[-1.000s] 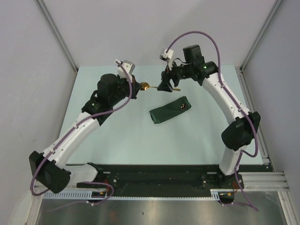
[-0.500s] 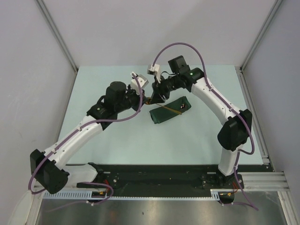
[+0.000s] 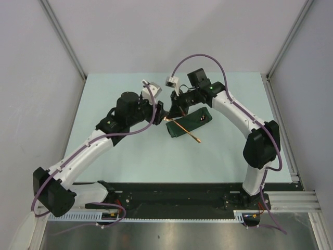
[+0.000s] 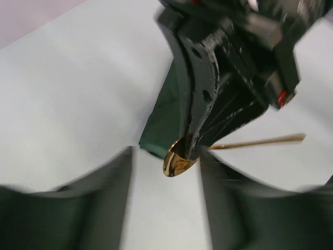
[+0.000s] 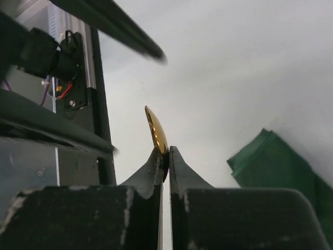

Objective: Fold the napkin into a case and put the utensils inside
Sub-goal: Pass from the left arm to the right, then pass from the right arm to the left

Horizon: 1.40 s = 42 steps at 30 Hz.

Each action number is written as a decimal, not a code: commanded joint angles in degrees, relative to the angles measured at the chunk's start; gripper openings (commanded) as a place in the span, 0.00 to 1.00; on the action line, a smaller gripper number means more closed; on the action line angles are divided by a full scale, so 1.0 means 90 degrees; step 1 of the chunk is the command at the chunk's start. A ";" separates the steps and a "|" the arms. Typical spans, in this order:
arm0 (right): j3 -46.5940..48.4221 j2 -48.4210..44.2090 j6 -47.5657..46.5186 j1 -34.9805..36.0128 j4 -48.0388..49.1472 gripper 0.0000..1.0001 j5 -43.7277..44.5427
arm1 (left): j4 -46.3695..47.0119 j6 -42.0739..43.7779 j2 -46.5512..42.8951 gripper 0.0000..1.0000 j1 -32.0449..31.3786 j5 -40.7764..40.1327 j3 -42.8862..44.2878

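The dark green napkin lies folded as a narrow case (image 3: 190,123) at the table's middle. My right gripper (image 3: 170,116) hovers just past the case's left end, shut on the bowl of the gold spoon (image 3: 183,128), whose handle slants across the case toward the near right. The right wrist view shows its fingertips pinching the bowl (image 5: 157,133), with the case (image 5: 276,164) beyond. My left gripper (image 3: 160,113) faces it, open. In the left wrist view its blurred fingers (image 4: 99,203) stand either side of the bowl (image 4: 178,160) without touching. I cannot make out the black spoon for certain.
Grey walls close the pale table (image 3: 125,156) at the back and both sides. A black rail (image 3: 171,195) with the arm bases runs along the near edge. The two wrists stand very close together above the case's left end.
The left gripper carried the gold spoon rightward to meet the right gripper. The right gripper closed on the spoon's bowl and the left gripper opened off it.
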 commanded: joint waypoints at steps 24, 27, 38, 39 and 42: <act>-0.6094 -0.3481 0.7775 -0.0812 0.8648 0.00 0.5465 | 0.4908 -0.5406 0.1502 0.64 0.0139 0.3452 -0.1587; -0.6094 -0.3442 0.7697 -0.0803 0.8697 0.02 0.5348 | 0.4852 -0.5399 0.1668 0.33 0.0129 0.3667 -0.1529; -0.5264 -0.3218 0.6233 -0.1476 0.7447 0.25 0.3865 | 0.3240 -0.4295 0.1570 0.00 0.0149 0.3590 -0.1168; -0.5235 -0.3179 0.6184 -0.1564 0.7456 0.25 0.3708 | 0.3211 -0.4246 0.1590 0.00 0.0168 0.3619 -0.1158; -0.5215 -0.3130 0.6105 -0.1750 0.7417 0.21 0.3366 | 0.3084 -0.4148 0.1668 0.00 0.0159 0.3775 -0.1099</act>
